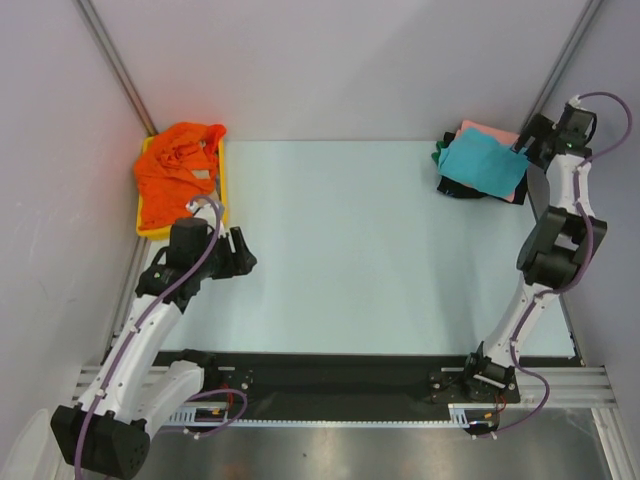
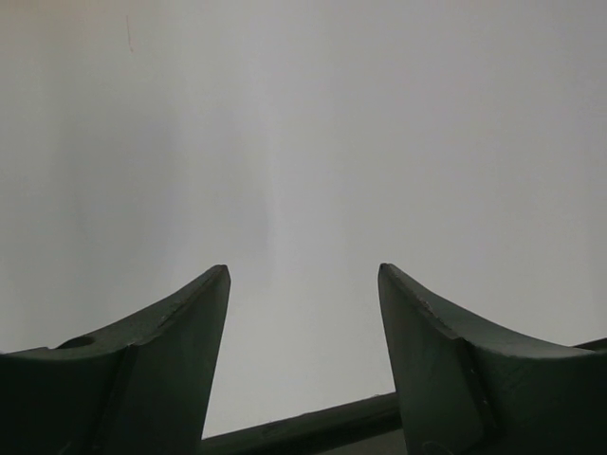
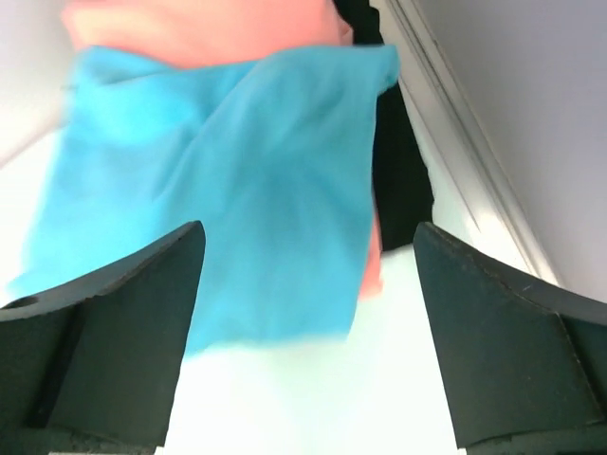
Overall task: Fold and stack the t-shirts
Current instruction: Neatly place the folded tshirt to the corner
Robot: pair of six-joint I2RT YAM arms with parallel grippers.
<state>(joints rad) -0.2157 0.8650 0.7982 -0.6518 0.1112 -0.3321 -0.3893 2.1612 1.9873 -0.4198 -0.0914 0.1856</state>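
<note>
A folded turquoise t-shirt (image 1: 483, 164) lies on top of a stack at the back right, over a salmon pink one (image 1: 490, 131), a black one (image 1: 458, 188) and a green edge (image 1: 439, 153). In the right wrist view the turquoise shirt (image 3: 218, 190) lies over the salmon pink one (image 3: 199, 28). My right gripper (image 1: 521, 148) is open and empty just right of the stack (image 3: 308, 232). A crumpled orange t-shirt (image 1: 178, 172) lies in the yellow tray (image 1: 150, 231) at the back left. My left gripper (image 1: 245, 255) is open and empty, just below the tray; its view (image 2: 303, 270) shows the blank table top.
Grey walls enclose the table on the left, back and right. The light blue table top (image 1: 350, 250) stretches between the tray and the stack. A black strip with the arm bases runs along the near edge (image 1: 340, 385).
</note>
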